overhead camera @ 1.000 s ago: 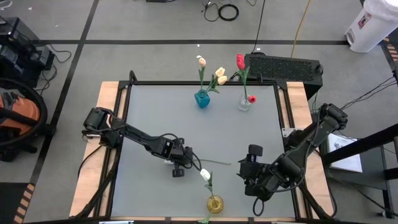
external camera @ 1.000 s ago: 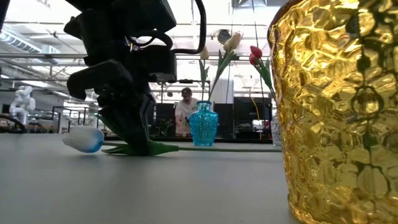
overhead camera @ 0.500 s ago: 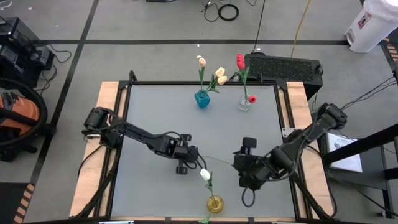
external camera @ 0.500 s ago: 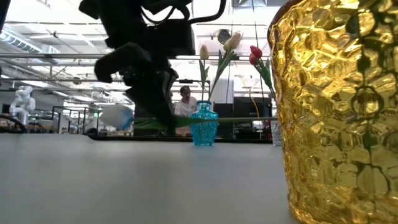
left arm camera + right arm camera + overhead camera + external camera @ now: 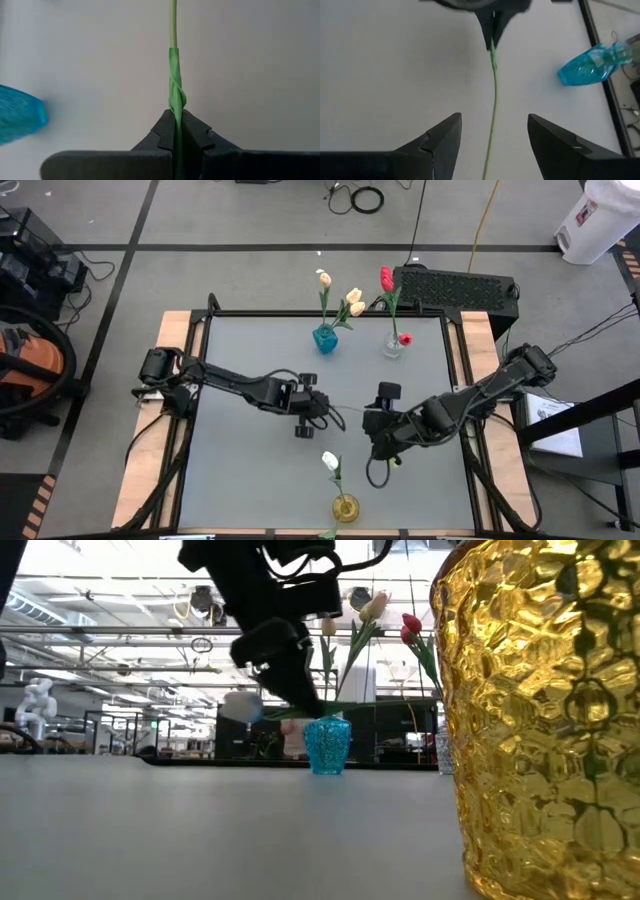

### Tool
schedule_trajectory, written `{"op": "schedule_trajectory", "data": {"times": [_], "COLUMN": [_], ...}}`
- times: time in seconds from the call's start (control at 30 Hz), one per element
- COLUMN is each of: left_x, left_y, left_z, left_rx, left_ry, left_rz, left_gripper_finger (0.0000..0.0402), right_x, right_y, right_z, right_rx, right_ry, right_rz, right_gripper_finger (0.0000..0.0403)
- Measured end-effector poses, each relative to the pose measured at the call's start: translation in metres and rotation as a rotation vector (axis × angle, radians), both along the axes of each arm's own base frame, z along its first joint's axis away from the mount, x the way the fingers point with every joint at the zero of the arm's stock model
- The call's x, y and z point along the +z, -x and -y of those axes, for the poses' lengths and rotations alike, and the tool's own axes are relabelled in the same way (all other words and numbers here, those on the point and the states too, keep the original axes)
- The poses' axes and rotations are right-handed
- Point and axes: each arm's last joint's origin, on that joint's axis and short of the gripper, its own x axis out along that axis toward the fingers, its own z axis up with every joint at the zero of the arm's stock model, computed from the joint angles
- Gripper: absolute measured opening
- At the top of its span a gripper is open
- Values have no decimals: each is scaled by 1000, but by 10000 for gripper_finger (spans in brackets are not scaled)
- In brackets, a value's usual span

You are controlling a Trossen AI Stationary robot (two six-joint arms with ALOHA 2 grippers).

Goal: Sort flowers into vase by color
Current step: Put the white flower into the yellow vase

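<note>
Your two grippers face each other mid-table, with one flower stem spanning the gap between them.

Your left gripper [image 5: 322, 408] sits left of table centre, jaws closed on the held flower [image 5: 175, 95], whose stem runs rightward to your right gripper [image 5: 372, 423]; there the stem passes between the spread fingers [image 5: 440, 142] without touching either. At the table's [image 5: 250, 360] far edge stand two vases side by side: the left vase [image 5: 325, 338] with three flowers in it, and the right vase [image 5: 392, 347] with two more. At the near edge, in front of both grippers, the third vase [image 5: 345, 507] holds one flower [image 5: 331, 462] leaning away toward the centre.
</note>
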Motion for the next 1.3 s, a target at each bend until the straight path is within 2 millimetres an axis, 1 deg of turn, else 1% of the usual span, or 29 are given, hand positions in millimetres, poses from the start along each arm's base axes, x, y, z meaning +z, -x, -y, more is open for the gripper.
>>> {"op": "schedule_trajectory", "data": {"times": [0.1,0.33,0.47,0.67,0.8,1.03,1.3], "left_x": [8,28,39,48,50,57,60], "left_y": [-5,-15,-20,-23,-23,-26,-27], "left_z": [-7,-16,-23,-38,-46,-44,-26], "left_rx": [-8,-51,-74,-58,-38,-42,-85], "left_ry": [-16,-56,-85,-101,-101,-101,-96], "left_rz": [18,68,90,104,92,115,127], "left_gripper_finger": [13,13,13,13,13,13,12], "right_x": [1,1,2,4,4,4,4], "right_y": [-5,-15,-20,-27,-29,-30,-30], "right_z": [9,35,46,58,65,69,69], "right_rx": [11,-21,-7,21,38,31,16], "right_ry": [26,68,102,137,95,84,67], "right_rz": [-1,-23,-39,-30,-36,-39,-32], "right_gripper_finger": [219,219,219,219,219,219,219]}}
